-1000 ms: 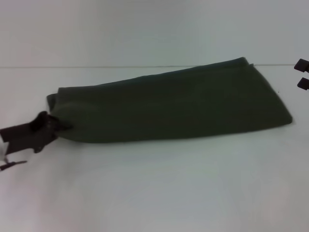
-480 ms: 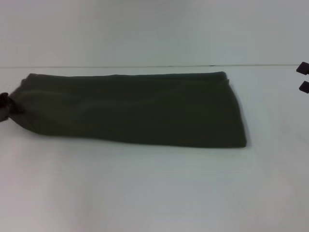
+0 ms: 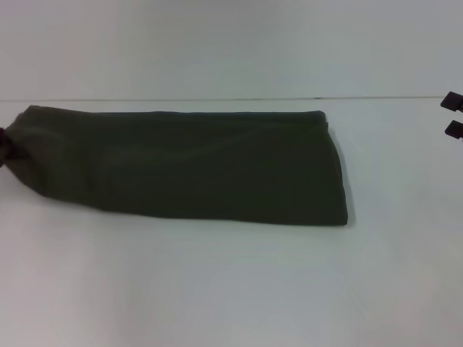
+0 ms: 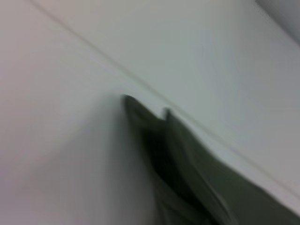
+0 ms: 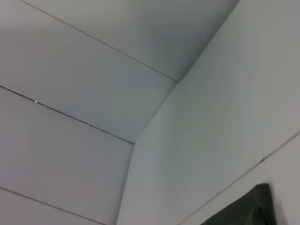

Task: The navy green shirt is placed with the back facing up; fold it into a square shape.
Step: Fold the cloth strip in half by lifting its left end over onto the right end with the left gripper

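Currently the navy green shirt [image 3: 188, 170], folded into a long band, lies flat across the white worktop [image 3: 231, 289], its left end clamped in the left gripper [image 3: 4, 147] jaws, while the right gripper [image 3: 453, 116] hangs at the far right edge, jaws apart.

Table [image 3: 231, 289] bare in front of navy green shirt [image 3: 188, 170]; open strip behind; right side free

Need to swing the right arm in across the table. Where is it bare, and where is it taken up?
Bare: the white table along its near side in front of the navy green shirt, and the stretch between the shirt's right end and the right pincer at the right edge. Crowded: the far side's left three quarters, where the folded shirt lies lengthwise, its left end bunched at the left pincer.
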`<state>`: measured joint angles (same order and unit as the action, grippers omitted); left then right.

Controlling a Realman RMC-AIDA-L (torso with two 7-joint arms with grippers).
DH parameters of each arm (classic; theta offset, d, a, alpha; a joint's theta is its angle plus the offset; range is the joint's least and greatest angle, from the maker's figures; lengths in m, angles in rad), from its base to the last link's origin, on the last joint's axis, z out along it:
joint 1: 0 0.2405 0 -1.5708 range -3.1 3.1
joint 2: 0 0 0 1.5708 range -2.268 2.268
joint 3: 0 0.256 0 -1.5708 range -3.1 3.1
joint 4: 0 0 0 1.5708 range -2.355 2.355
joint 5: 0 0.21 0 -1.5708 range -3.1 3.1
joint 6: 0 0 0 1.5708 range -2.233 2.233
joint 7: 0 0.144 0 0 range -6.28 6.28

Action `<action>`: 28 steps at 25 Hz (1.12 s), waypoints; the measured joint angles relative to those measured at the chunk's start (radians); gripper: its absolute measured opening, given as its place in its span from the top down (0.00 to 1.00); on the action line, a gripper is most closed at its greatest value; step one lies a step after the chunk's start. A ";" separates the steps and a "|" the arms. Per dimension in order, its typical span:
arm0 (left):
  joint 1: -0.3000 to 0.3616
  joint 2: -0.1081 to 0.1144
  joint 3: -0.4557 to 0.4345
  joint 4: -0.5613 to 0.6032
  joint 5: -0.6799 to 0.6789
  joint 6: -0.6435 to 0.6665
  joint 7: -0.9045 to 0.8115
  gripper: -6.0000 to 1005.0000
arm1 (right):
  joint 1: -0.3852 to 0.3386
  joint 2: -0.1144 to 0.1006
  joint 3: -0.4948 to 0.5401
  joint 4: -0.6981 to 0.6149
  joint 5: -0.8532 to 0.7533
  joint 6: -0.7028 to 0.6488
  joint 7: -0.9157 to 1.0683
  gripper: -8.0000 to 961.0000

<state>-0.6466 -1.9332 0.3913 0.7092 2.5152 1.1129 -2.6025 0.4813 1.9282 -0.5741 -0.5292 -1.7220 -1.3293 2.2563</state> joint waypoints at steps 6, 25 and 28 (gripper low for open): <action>-0.040 -0.027 0.021 0.112 -0.125 0.206 0.007 0.97 | 0.003 0.000 -0.003 0.000 -0.001 -0.001 0.000 0.18; -0.293 -0.209 0.437 0.107 -0.246 0.104 0.006 0.97 | 0.017 0.004 -0.006 0.013 -0.002 0.003 -0.004 0.18; -0.315 -0.229 0.514 0.055 -0.247 0.013 0.015 0.97 | 0.020 0.003 -0.008 0.016 -0.003 0.010 -0.006 0.18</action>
<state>-0.9617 -2.1621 0.9055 0.7646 2.2684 1.1257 -2.5878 0.5012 1.9316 -0.5819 -0.5134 -1.7247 -1.3198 2.2501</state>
